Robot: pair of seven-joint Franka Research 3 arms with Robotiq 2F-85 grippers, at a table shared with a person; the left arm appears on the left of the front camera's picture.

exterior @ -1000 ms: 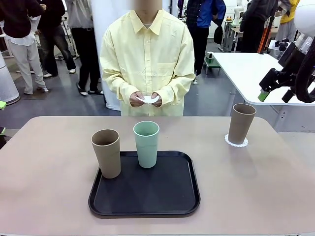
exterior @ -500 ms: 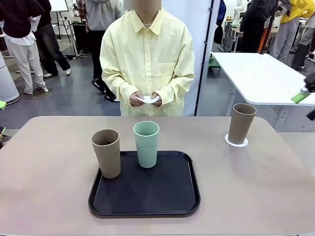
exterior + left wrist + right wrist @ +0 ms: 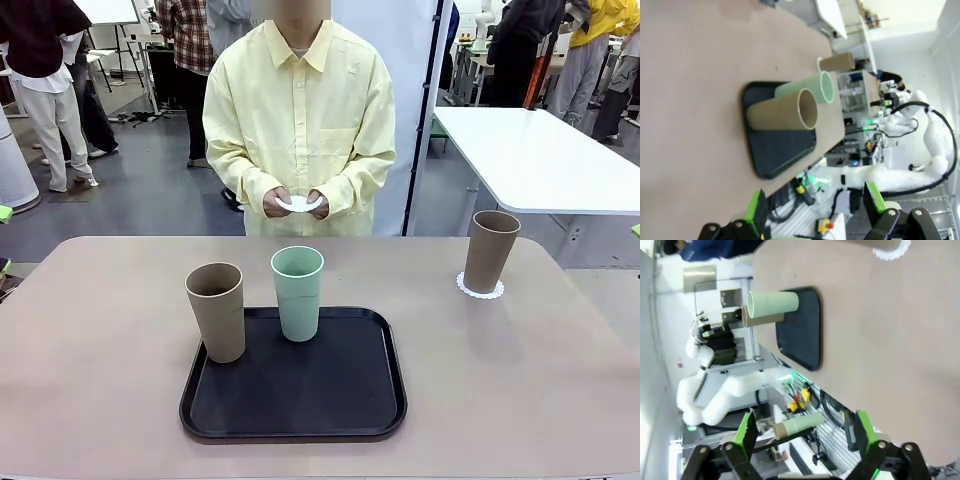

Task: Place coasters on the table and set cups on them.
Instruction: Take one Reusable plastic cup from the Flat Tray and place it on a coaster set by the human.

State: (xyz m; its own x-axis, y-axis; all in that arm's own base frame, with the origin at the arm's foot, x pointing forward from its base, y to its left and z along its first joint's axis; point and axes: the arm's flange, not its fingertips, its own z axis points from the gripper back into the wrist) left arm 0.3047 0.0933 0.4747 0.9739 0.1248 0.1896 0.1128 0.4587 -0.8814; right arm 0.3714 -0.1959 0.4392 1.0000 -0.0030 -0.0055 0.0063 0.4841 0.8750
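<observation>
A taupe cup point(image 3: 491, 250) stands on a lacy white coaster point(image 3: 481, 288) at the table's point(image 3: 100, 340) far right. The mint cup point(image 3: 298, 292) and a second taupe cup point(image 3: 216, 310) stand on the black tray point(image 3: 300, 395), the taupe one at its left edge. The person across the table holds another white coaster point(image 3: 300, 204) in both hands at waist height. My left gripper point(image 3: 815, 210) is open and empty, far from the taupe cup point(image 3: 782, 115) and mint cup point(image 3: 805, 90). My right gripper point(image 3: 804, 432) is open and empty too, well off from the mint cup point(image 3: 772, 303) and the coaster point(image 3: 888, 251).
The tray sits at the table's front middle. Bare tabletop lies to its left and between it and the right cup. A white table point(image 3: 530, 150) stands behind on the right. People stand farther back.
My right arm has pulled away to the right and out of the front view. The cups, the tray and the person's hands have stayed put.
</observation>
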